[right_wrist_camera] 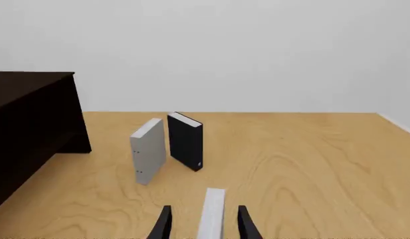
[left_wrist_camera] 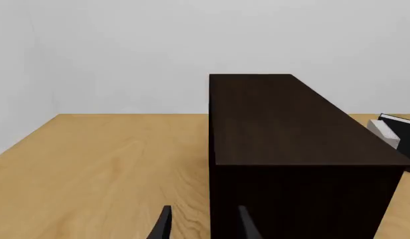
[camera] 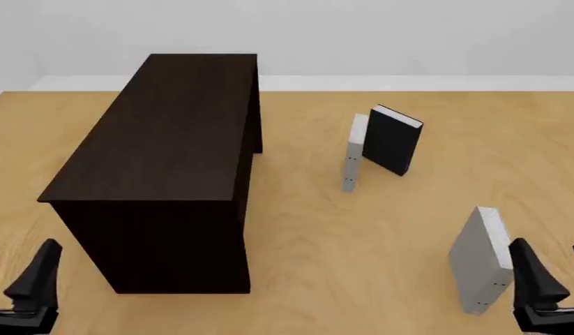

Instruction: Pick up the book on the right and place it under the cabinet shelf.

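Here, from left to right in the front view: the left end effector [camera: 17, 283] hovers at the near-left corner of the desk [camera: 361, 230], fingers spread with nothing between them; in its wrist view both dark fingertips [left_wrist_camera: 163, 224] stand apart just before the cabinet's near end. The cabinet [camera: 166, 132] is a long, very dark wood-grain box standing on the left half of the desk, its long axis running away from the arms toward the far wall. Right of centre and farther back, a pale grey book [camera: 353, 160] and a black book [camera: 393, 139] stand upright close together; whether they touch cannot be told. At the near right stands the book [camera: 478, 262], a thick light-grey hardcover, upright on its lower edge, white page edges facing up, a broad cover facing left. Small dark dots mark the cover's near vertical edge. Its long axis is close to vertical. The right end effector [camera: 556, 276] hovers around the book's near end, fingers spread; the right wrist view shows the white page edge [right_wrist_camera: 211, 211] lying between the two fingertips [right_wrist_camera: 244, 224], with narrow gaps on both sides. The desk is light wood with visible grain; beyond it rises a plain pale wall [camera: 408, 35].
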Motion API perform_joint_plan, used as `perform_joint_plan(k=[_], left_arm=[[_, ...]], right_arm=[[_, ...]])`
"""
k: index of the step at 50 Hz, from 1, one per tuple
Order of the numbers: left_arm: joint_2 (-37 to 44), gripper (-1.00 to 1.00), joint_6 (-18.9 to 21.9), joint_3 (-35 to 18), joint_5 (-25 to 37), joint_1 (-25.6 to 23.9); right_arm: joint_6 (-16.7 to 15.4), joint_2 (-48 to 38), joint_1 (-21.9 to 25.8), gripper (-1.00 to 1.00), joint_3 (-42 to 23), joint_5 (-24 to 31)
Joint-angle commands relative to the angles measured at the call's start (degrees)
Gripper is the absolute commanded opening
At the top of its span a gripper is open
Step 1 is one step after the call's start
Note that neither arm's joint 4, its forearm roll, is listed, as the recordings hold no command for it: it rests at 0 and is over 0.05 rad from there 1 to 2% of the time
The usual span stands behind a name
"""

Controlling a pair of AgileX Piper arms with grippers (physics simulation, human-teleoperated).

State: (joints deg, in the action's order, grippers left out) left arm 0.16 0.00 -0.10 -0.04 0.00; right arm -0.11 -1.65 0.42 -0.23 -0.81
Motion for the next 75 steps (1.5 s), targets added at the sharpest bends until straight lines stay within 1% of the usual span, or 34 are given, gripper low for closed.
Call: perform_joint_plan(k=[1, 2, 3, 5, 7, 8, 9, 10, 12, 13, 14, 15, 16, 17, 18, 19, 20, 23, 25, 27, 29, 35, 40, 41, 45, 46, 48, 50, 52, 55, 56, 62, 68, 75], left_arm=[[0.25, 1.0, 0.0, -0.15, -0.06, 0.0], [0.25, 1.0, 0.0, -0.15, -0.06, 0.0], [0.25, 1.0, 0.0, -0.15, -0.06, 0.0], [0.25, 1.0, 0.0, -0.15, -0.06, 0.0], [0.25, 1.0, 0.0, -0.15, -0.06, 0.0], [0.25, 1.0, 0.0, -0.15, -0.06, 0.0], [0.25, 1.0, 0.0, -0.15, -0.06, 0.0], [0.25, 1.0, 0.0, -0.15, -0.06, 0.0], [0.25, 1.0, 0.0, -0.15, -0.06, 0.0], [0.25, 1.0, 0.0, -0.15, -0.06, 0.0], [0.25, 1.0, 0.0, -0.15, -0.06, 0.0], [0.25, 1.0, 0.0, -0.15, -0.06, 0.0], [0.25, 1.0, 0.0, -0.15, -0.06, 0.0], [0.25, 1.0, 0.0, -0.15, -0.06, 0.0], [0.25, 1.0, 0.0, -0.15, -0.06, 0.0], [0.25, 1.0, 0.0, -0.15, -0.06, 0.0], [0.25, 1.0, 0.0, -0.15, -0.06, 0.0], [0.25, 1.0, 0.0, -0.15, -0.06, 0.0], [0.25, 1.0, 0.0, -0.15, -0.06, 0.0], [0.25, 1.0, 0.0, -0.15, -0.06, 0.0], [0.25, 1.0, 0.0, -0.15, -0.06, 0.0], [0.25, 1.0, 0.0, -0.15, -0.06, 0.0], [0.25, 1.0, 0.0, -0.15, -0.06, 0.0], [0.25, 1.0, 0.0, -0.15, -0.06, 0.0], [0.25, 1.0, 0.0, -0.15, -0.06, 0.0], [0.25, 1.0, 0.0, -0.15, -0.06, 0.0], [0.25, 1.0, 0.0, -0.15, -0.06, 0.0], [0.25, 1.0, 0.0, -0.15, -0.06, 0.0], [0.25, 1.0, 0.0, -0.15, -0.06, 0.0], [0.25, 1.0, 0.0, -0.15, -0.06, 0.0], [0.25, 1.0, 0.0, -0.15, -0.06, 0.0], [0.25, 1.0, 0.0, -0.15, -0.06, 0.0], [0.25, 1.0, 0.0, -0.15, -0.06, 0.0], [0.25, 1.0, 0.0, -0.15, -0.06, 0.0]], right_arm=[[0.39, -4.5, 0.19, 1.0, -1.89, -0.14], [3.63, -6.49, 1.32, 1.0, -2.63, -0.62], [4.56, -6.49, 1.5, 1.0, -2.88, -0.42], [4.28, -6.77, 2.69, 1.0, -4.91, 1.51], [5.72, -6.86, 2.66, 1.0, -6.39, 2.9], [8.42, -9.0, 0.69, 1.0, -6.88, 3.14], [8.73, -9.57, 0.8, 1.0, -7.08, 3.15], [7.55, -9.17, 2.0, 1.0, -8.4, 4.25], [5.47, -11.87, 1.1, 1.0, -9.87, 4.8], [6.48, -14.69, -0.24, 1.0, -10.28, 4.38], [7.13, -12.88, 1.3, 1.0, -11.85, 6.48], [7.12, -12.97, 1.08, 1.0, -12.46, 7.13], [7.23, -15.77, 0.92, 1.0, -13.77, 7.91], [7.66, -15.51, 1.91, 1.0, -14.17, 8.38], [9.49, -16.74, 2.77, 1.0, -15.37, 9.45], [9.79, -17.96, 2.88, 1.0, -16.27, 10.24], [8.45, -18.77, 3.06, 1.0, -17.82, 11.64], [7.05, -20.8, 2.03, 1.0, -20.19, 13.99], [7.19, -23.45, 0.89, 1.0, -21.83, 15.74], [7.83, -22.94, 1.87, 1.0, -24.44, 18.68], [5.72, -25.57, -0.31, 1.0, -26.84, 21.27], [7.38, -27.93, 0.02, 1.0, -31.91, 26.77], [5.77, -31.0, -0.85, 1.0, -35.13, 30.24], [6.55, -31.42, -0.72, 1.0, -35.37, 30.69], [6.12, -32.79, -1.38, 1.0, -37.3, 33.09], [7.74, -33.03, -0.58, 1.0, -37.97, 34.08], [9.42, -33.5, -0.08, 1.0, -38.62, 35.05], [9.62, -33.76, -0.41, 1.0, -38.86, 35.4], [11.64, -34.74, 0.73, 1.0, -37.8, 35.89], [12.71, -35.41, 1.68, 1.0, -36.46, 35.8], [11.93, -36.03, 1.12, 1.0, -36.04, 35.64], [12.73, -36.69, 1.7, 1.0, -34.31, 35.04], [12.18, -37.84, 1.8, 1.0, -33.09, 34.1], [13.56, -39.32, 2.78, 1.0, -29.54, 30.46]])
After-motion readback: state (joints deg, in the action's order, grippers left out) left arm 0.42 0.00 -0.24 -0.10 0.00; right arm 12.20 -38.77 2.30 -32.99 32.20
